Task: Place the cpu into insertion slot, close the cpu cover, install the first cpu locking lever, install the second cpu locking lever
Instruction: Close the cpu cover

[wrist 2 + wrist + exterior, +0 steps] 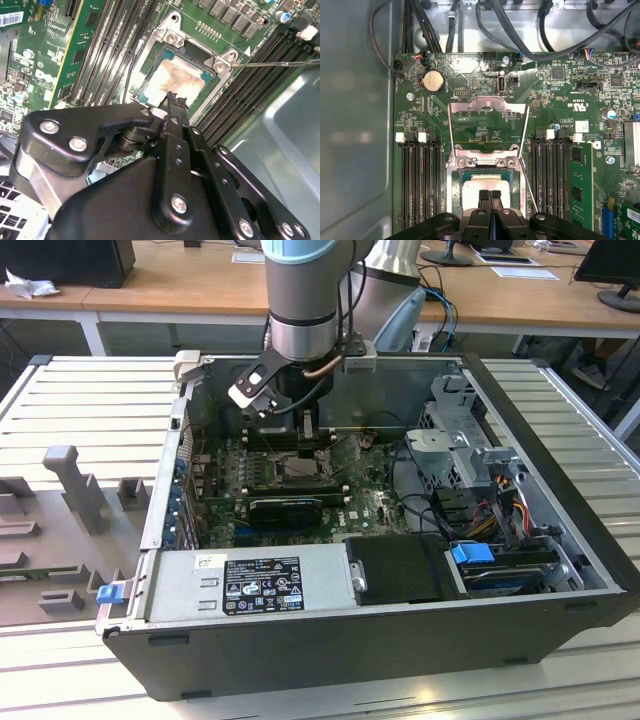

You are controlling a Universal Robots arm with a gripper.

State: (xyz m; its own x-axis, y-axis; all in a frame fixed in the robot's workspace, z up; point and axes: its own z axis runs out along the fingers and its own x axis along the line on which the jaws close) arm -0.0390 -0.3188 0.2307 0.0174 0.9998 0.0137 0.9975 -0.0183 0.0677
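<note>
Gripper [490, 194] over cpu [472, 187]; cover [487, 102] seemingly open.

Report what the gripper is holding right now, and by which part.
Nothing: the black gripper is shut with nothing in it, its tip over the edge of the small flat silver-grey square cpu lying in the socket.

**Open computer case [400, 650] on a slatted metal table [90, 390], interior exposed.**
A green motherboard [378, 502] lies on the case floor. A round coin cell [433, 80] and black memory slots [417, 185] sit on the board. Black cables [412, 20] run past its edge, and a labelled silver power supply [250, 585] stands just beside it.
</note>
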